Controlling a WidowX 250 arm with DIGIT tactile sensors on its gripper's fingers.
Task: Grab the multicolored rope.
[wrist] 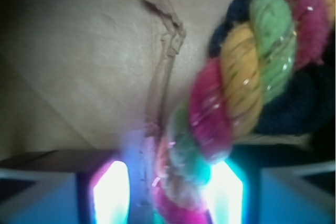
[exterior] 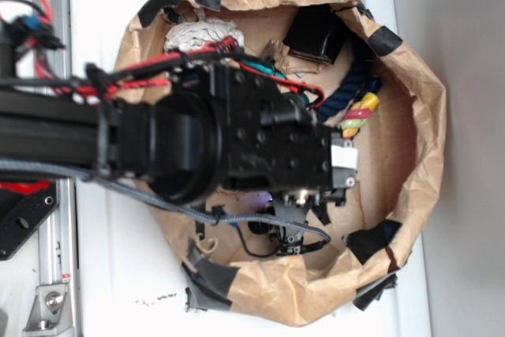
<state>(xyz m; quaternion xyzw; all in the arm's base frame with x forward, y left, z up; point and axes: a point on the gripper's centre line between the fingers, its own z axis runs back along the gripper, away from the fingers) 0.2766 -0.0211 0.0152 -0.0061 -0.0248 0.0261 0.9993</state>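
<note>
The multicolored rope point(wrist: 236, 93), twisted from red, yellow and green strands, runs from the upper right of the wrist view down between my fingers. My gripper point(wrist: 168, 192) is open around its lower end. The rope lies against the right fingertip point(wrist: 227, 192), and a gap remains beside the left fingertip point(wrist: 111, 195). In the exterior view only a short piece of the multicolored rope point(exterior: 360, 114) shows past the gripper point(exterior: 346, 159), which is low inside the paper nest.
A dark navy rope point(exterior: 349, 88) lies right beside and behind the coloured one point(wrist: 294, 103). The crumpled brown paper wall point(exterior: 426, 124) with black tape rings everything. A black box point(exterior: 316, 33) and crumpled foil point(exterior: 201, 35) sit at the back.
</note>
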